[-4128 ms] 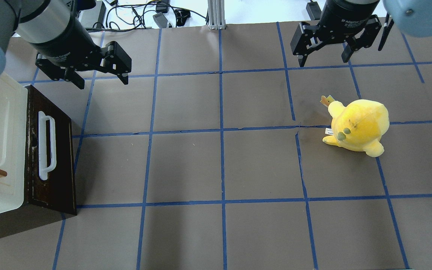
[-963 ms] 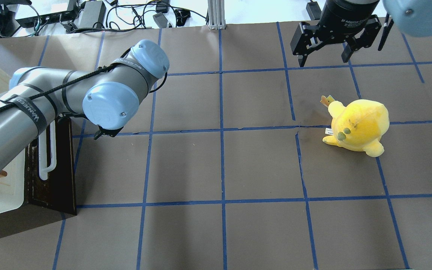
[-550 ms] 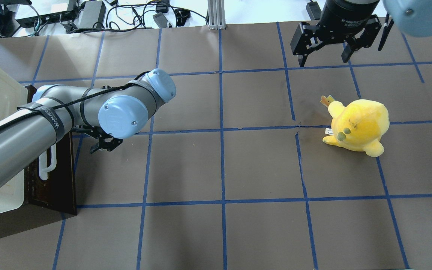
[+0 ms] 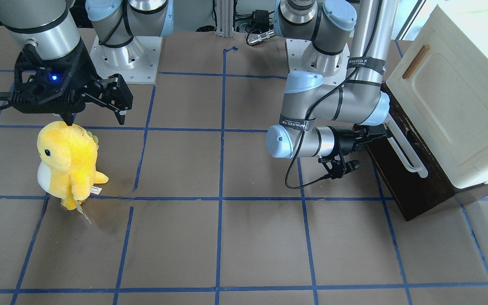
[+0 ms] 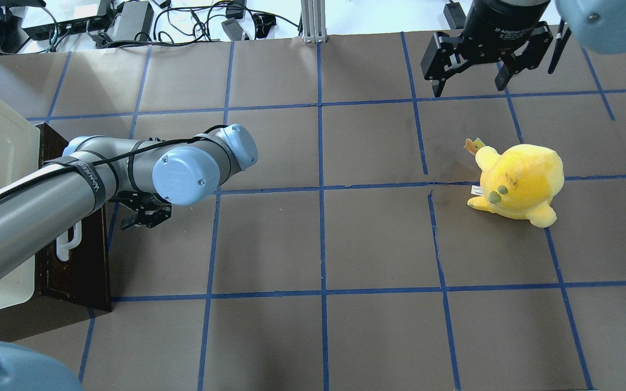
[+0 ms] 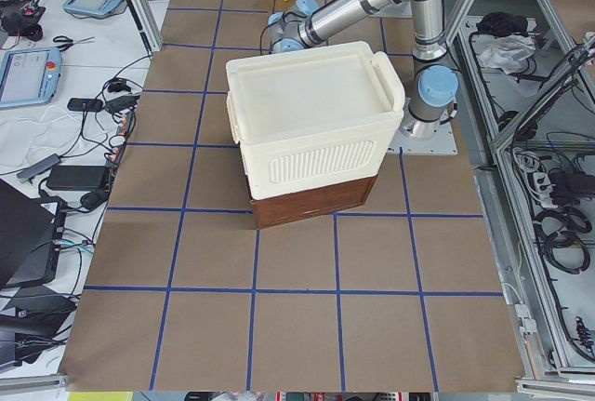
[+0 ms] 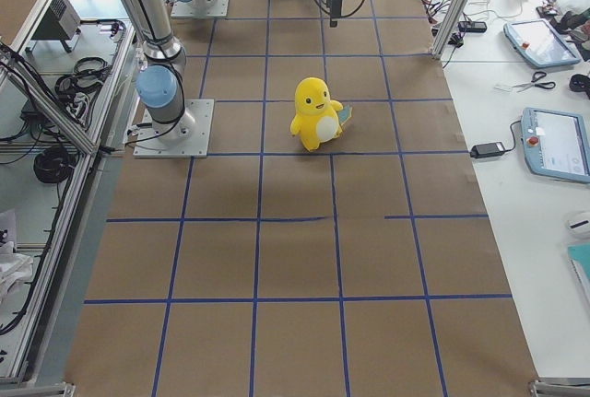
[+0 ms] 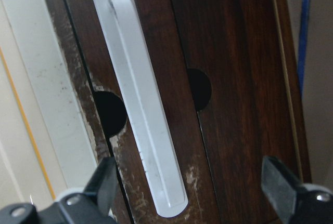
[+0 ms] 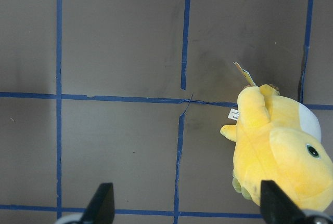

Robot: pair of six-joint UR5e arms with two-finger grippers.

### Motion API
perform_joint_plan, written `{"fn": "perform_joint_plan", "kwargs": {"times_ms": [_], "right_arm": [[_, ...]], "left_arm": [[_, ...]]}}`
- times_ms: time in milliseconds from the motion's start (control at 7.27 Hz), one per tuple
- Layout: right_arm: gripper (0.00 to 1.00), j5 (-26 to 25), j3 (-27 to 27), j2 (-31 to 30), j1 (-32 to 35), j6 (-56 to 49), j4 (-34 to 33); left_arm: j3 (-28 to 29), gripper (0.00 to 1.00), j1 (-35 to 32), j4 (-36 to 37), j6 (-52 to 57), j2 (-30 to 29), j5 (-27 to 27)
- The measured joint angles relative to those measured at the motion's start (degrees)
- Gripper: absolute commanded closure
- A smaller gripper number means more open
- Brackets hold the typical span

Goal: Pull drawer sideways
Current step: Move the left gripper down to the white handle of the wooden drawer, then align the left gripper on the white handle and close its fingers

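The drawer (image 4: 400, 186) has a dark brown wooden front and a long white bar handle (image 4: 406, 154), and sits under the cream-white cabinet body (image 4: 451, 106). It also shows in the overhead view (image 5: 82, 266) and the left wrist view (image 8: 234, 78). My left gripper (image 4: 370, 147) is open, turned sideways and pointed at the drawer front, close to it. In the left wrist view its fingers (image 8: 106, 182) straddle the lower end of the handle (image 8: 140, 109) without touching it. My right gripper (image 5: 469, 81) is open and empty, high at the table's far side.
A yellow plush toy (image 5: 519, 182) stands on the brown mat, below and near my right gripper (image 4: 95, 116). The cabinet top has a small brown wooden handle (image 4: 415, 61). Blue tape lines grid the mat. Cables lie beyond the far edge (image 5: 199, 21).
My left arm has swung down from the far side and turned its gripper sideways to face the drawer front, then edged closer to the handle. The right arm and plush have not moved.
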Motion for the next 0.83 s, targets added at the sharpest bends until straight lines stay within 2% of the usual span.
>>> {"fn": "perform_joint_plan", "kwargs": {"times_ms": [138,550,688,826], "right_arm": [[0.0,0.0,0.0,0.0,0.0,-0.02,0.0],[0.0,0.0,0.0,0.0,0.0,-0.02,0.0],[0.0,0.0,0.0,0.0,0.0,-0.01,0.0],[0.0,-0.01,0.0,0.0,0.0,0.01,0.0]], "left_arm": [[-0.11,0.06,0.74,-0.42,-0.75,-0.37,1.52],[-0.12,0.11,2.3,-1.94,-1.18,-0.39,4.35],[-0.08,0.17,2.45,-2.97,-1.25,-0.15,4.58],[0.01,0.17,2.5,-4.25,-1.34,0.12,4.82]]}}
